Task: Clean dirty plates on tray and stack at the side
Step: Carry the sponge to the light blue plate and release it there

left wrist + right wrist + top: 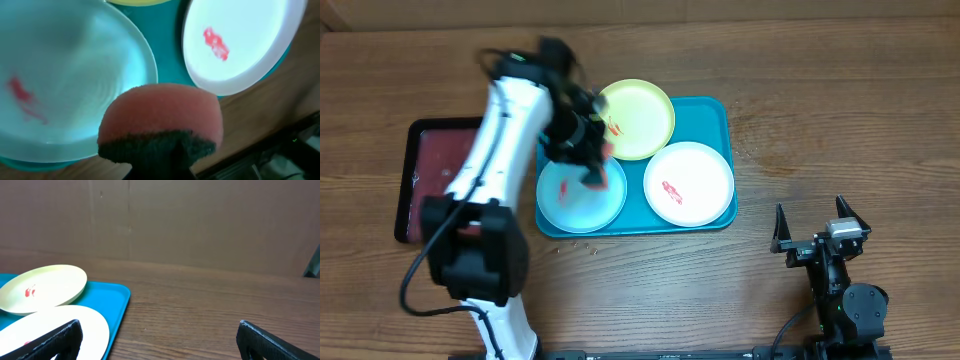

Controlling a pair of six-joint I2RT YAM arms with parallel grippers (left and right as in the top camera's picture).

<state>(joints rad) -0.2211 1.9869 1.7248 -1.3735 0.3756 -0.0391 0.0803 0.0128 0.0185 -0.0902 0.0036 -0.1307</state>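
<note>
1. Here, the left claw is pressed together on one pink sponge with a dark scouring side. In the wrist view the sponge hides the fingers.
2. Directly under that claw lies the light blue plate. The sponge hangs over the plate's rim; I cannot tell whether it touches. One red smear sits on the plate, apart from the sponge.
3. Just to the right of the claw lies the white plate, flat, with one red smear near its middle.
4. Beyond the claw, on the far side, lies the yellow-green plate with a small red smear. Its far edge reaches over the tray's rim.
5. The turquoise tray holds all three plates, and each of them is smeared.
6. To the left of the claw sits a second tray, dark red with a black rim, partly hidden by the arm.
7. Well apart to the right, the right claw is spread wide and pinches nothing, above the wooden table.
8. Count: three plates, two trays, one sponge, two claws.
</note>
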